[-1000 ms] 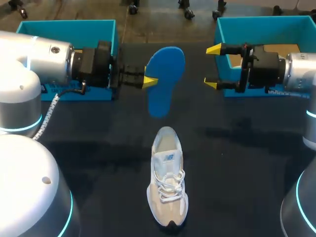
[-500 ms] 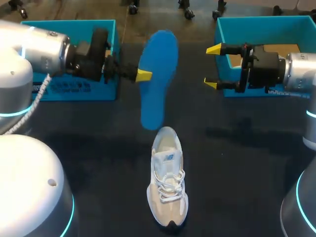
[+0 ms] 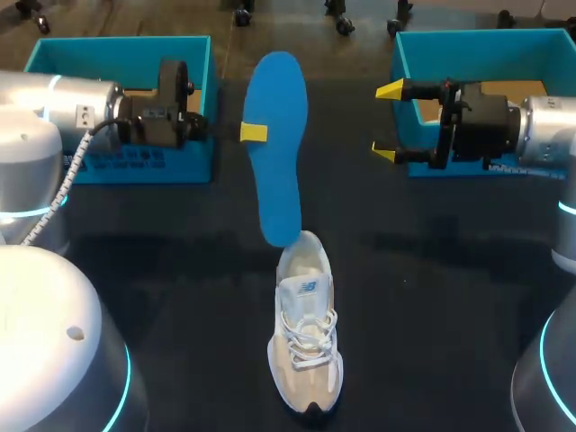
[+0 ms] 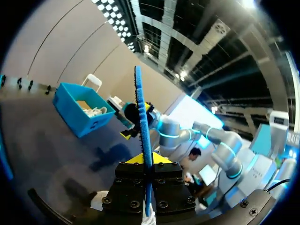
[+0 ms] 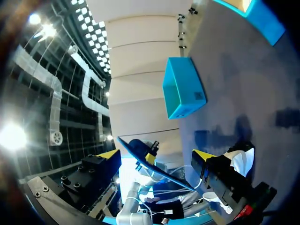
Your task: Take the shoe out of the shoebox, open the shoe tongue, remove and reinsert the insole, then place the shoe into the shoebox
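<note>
Now the left claw is clamped on the blue insole, with one yellow tip showing at the insole's edge in the upper middle of the frame. Over the last second its arm has drawn back toward the left. The insole has turned from a tilted, shortened shape to full length, and its lower end now overlaps the heel of the white shoe. That shoe lies unmoved on the table, lower centre. The right claw has stayed at upper right, fingers apart, beside the teal shoebox.

Two shoes, one insole — two boxes
</note>
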### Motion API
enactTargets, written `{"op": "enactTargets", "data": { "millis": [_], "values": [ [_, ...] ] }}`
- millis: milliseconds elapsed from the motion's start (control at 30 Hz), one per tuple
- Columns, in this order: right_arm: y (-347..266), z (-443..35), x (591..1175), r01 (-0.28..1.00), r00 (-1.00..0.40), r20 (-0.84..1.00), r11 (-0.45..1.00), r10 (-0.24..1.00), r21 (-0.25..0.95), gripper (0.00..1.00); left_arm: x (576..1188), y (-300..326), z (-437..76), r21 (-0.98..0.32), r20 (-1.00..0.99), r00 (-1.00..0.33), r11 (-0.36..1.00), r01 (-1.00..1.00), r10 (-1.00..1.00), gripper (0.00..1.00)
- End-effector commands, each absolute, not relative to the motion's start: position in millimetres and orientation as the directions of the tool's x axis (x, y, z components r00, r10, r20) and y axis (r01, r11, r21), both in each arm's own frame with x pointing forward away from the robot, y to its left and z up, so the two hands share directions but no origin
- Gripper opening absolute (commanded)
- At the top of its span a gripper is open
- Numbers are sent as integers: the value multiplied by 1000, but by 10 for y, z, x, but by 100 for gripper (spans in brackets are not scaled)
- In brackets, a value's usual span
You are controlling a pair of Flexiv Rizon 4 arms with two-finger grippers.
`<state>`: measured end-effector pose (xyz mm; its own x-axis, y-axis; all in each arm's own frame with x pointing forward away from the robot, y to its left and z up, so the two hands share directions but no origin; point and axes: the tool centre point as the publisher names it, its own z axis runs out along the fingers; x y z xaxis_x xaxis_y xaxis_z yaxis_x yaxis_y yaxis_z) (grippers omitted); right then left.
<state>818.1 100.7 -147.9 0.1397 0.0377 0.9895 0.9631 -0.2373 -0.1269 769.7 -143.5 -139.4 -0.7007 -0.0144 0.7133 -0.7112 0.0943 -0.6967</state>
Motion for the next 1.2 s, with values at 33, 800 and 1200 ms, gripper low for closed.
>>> {"op": "enactTargets", "data": {
  "millis": [33, 800, 1200],
  "values": [
    [1008, -1470, 8171, 963, 142, 989, -238, 43, -128, 100, 7604, -1478, -1435, -485, 873, -482, -23, -874, -67, 0],
    [1034, -1311, 8138, 977, 73, 932, -212, 354, 4, 100, 7721, -1607, -1714, -286, 956, -286, 0, -958, -62, 0],
    [1274, -1091, 8104, 981, 38, 709, -161, 704, 108, 100, 7786, -1647, -1833, -161, 986, -160, -13, -987, -50, 0]
  ]
}}
